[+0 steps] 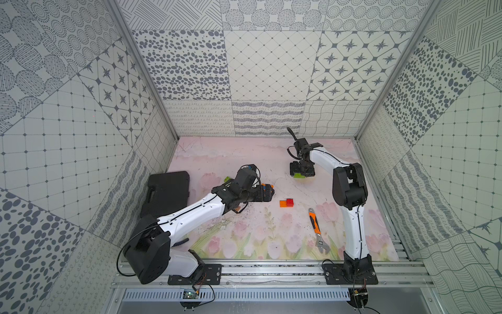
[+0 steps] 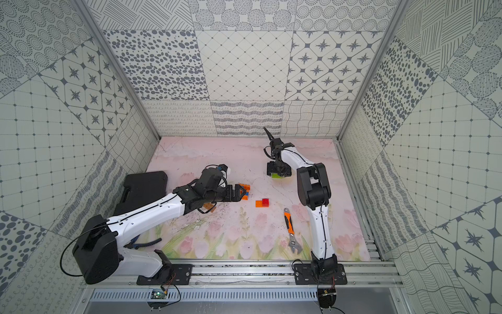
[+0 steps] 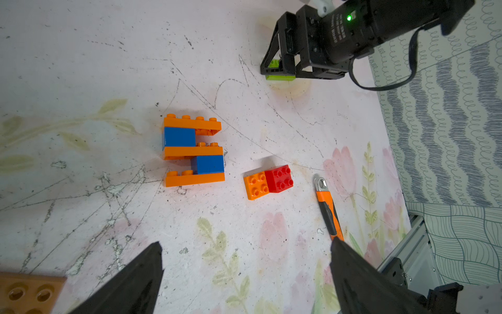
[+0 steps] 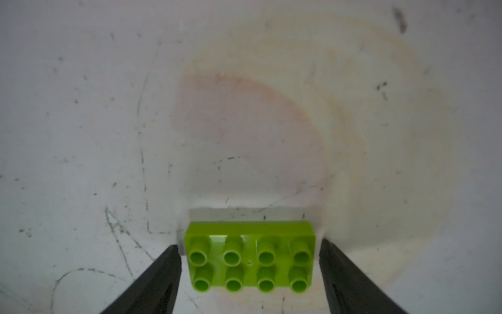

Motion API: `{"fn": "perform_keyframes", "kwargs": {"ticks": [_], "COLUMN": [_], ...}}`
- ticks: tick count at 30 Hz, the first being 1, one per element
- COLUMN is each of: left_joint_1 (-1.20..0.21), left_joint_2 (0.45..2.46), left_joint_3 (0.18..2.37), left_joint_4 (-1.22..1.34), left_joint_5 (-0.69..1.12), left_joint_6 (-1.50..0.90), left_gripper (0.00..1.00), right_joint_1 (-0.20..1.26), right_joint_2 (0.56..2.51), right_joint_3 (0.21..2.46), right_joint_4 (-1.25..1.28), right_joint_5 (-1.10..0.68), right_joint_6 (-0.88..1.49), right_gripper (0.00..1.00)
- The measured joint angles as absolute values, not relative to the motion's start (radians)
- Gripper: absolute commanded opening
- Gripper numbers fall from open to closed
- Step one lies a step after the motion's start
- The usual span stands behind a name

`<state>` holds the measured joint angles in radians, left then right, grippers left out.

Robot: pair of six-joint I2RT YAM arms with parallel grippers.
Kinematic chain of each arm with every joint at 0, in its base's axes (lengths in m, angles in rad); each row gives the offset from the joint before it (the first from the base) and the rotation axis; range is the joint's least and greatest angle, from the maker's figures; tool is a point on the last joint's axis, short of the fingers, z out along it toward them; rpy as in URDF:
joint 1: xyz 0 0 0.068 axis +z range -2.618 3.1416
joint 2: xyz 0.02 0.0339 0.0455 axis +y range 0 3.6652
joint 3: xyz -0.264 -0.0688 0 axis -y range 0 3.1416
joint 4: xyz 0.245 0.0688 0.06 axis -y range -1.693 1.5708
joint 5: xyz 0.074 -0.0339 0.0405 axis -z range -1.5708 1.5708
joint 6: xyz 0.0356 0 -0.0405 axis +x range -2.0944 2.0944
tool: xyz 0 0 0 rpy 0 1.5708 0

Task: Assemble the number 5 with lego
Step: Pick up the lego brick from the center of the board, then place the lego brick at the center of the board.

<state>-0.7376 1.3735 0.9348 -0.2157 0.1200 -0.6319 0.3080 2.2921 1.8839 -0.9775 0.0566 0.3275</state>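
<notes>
I see my right gripper (image 4: pixel 250 271) lowered over a lime green brick (image 4: pixel 250 255) on the pink floral mat (image 1: pixel 244 163), one finger on each short end; whether they touch it I cannot tell. Using the orange-and-blue lego stack (image 3: pixel 193 150) as landmark: an orange brick (image 3: pixel 255 185) touching a red brick (image 3: pixel 279 178) lies just beside it, the green brick farther off toward the back wall. My left gripper (image 3: pixel 245 274) hovers near the stack, spread wide and empty. An orange-handled wrench (image 1: pixel 316 227) lies beyond the red brick.
</notes>
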Motion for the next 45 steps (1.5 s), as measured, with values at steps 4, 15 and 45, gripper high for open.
{"fn": "perform_keyframes", "kwargs": {"ticks": [4, 15, 45], "left_joint_1": [-0.738, -0.738, -0.71], "left_joint_2": [1.367, 1.353, 1.168], "left_joint_3": [0.925, 0.922, 0.8], "left_joint_4": [-0.216, -0.22, -0.25], "left_joint_5": [0.12, 0.118, -0.113], "left_joint_6": [-0.632, -0.633, -0.66], "left_gripper": [0.99, 0.99, 0.99], "right_joint_1": [0.308, 0.308, 0.784], "right_joint_2": [2.299, 2.299, 1.483], "right_joint_3": [1.894, 1.897, 1.134], "right_joint_4": [-0.991, -0.993, -0.888], "right_joint_5": [0.062, 0.064, 0.014], "right_joint_6": [0.324, 0.323, 0.639], "right_gripper": [0.76, 0.55, 0.55]}}
